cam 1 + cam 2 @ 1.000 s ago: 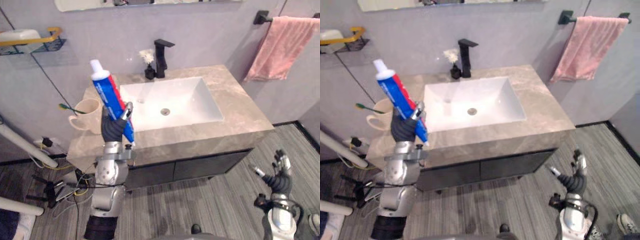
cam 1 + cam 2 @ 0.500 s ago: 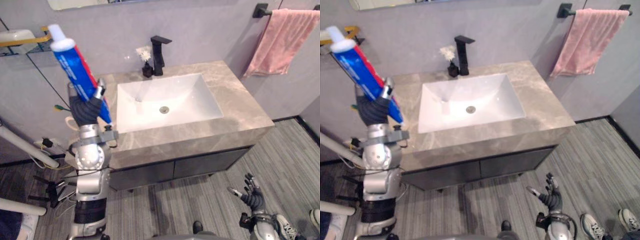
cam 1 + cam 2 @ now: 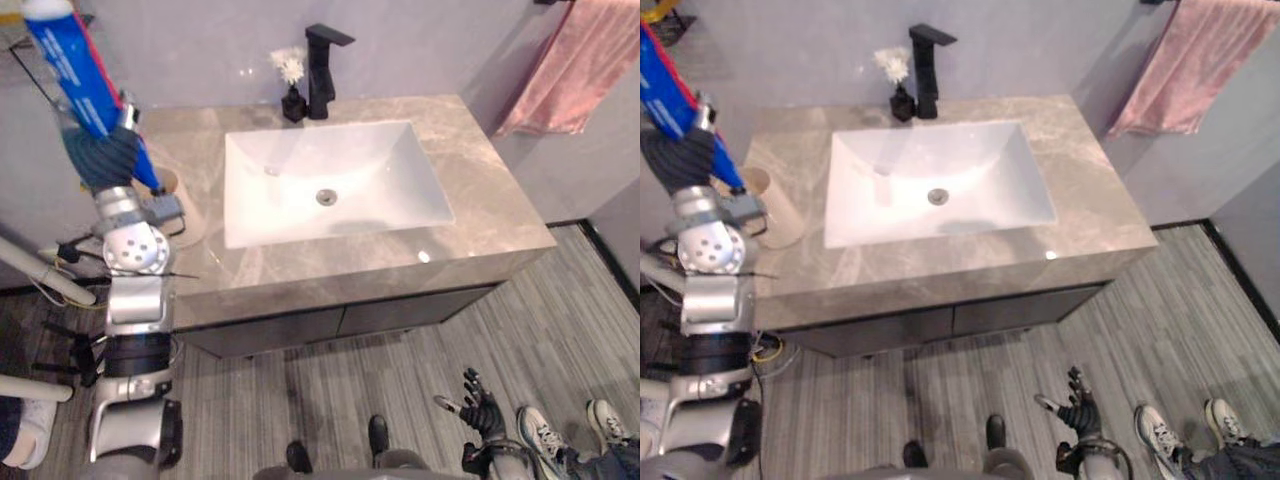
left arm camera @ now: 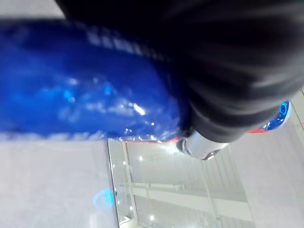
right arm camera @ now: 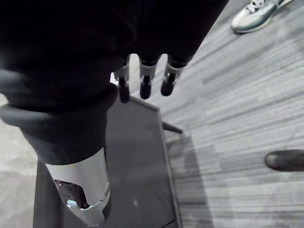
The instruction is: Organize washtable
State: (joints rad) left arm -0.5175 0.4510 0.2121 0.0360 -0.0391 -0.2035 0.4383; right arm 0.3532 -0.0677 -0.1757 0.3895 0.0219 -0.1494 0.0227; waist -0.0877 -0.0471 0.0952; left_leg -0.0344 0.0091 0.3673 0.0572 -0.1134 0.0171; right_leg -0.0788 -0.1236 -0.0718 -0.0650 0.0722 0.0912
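While your left hand [image 3: 105,160] hangs raised at the left end of the washtable [image 3: 480,180], its fingers are curled tight round a blue toothpaste tube [image 3: 65,60], which tilts with its white cap end above the fist and its lower end poking out just beneath it; in the left wrist view the tube's blue body lies pressed against the dark cover of the hand. Just under the hand's heel a beige cup [image 3: 768,205] stands on the counter, near the tube's lower end but apart from it, as far as you can judge. Off to the hand's right lies the white basin [image 3: 330,170], with a black tap [image 3: 322,55] and a small vase of white flowers [image 3: 292,85] behind it. Your right hand [image 3: 482,412] hangs low over the grey floor, well apart from the counter, its fingers [image 5: 146,85] loosely spread and empty, with a person's shoes [image 3: 545,435] just beside it
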